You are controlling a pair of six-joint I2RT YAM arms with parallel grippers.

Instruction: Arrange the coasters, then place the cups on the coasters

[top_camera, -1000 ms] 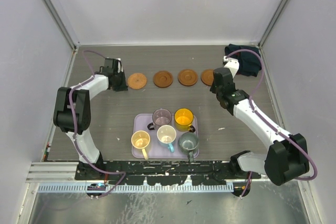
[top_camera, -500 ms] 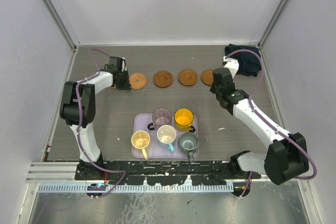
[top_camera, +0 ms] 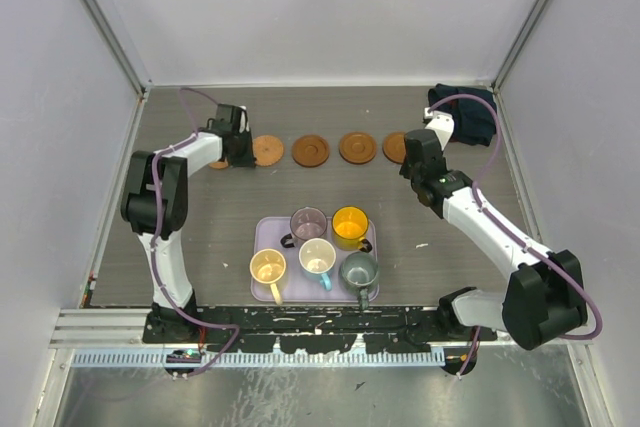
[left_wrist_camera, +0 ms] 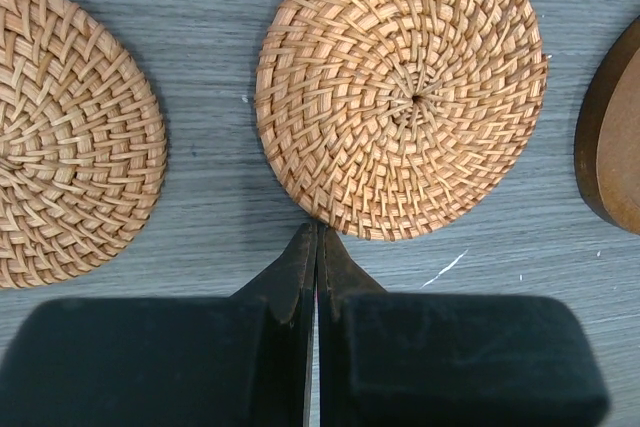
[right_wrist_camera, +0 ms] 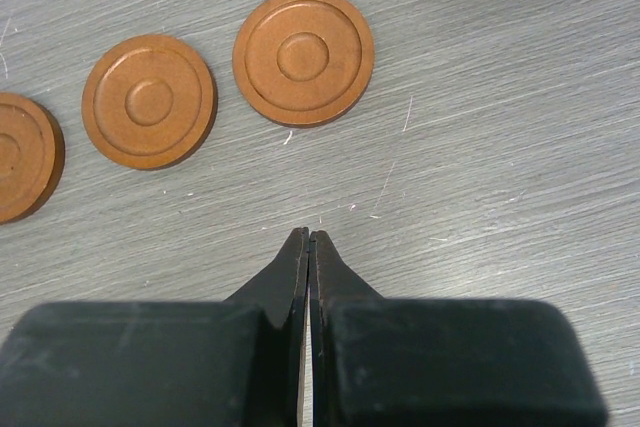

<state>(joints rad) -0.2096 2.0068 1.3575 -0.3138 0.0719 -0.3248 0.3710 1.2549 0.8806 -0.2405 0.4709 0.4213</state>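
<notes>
Just ahead of the pressed-together left end effector (left_wrist_camera: 316,242), the round woven tan rattan coaster (left_wrist_camera: 402,87) looks light and stiff; pinch its rim.

My left claw (left_wrist_camera: 316,242) now sits further right and further back along the coaster row than a second ago, with my elbow drawn in closer behind it. The woven coaster (top_camera: 267,150) at its tips lies slightly nearer the next disc (top_camera: 310,151). A second woven coaster (top_camera: 218,163) now peeks out beside my wrist.
</notes>
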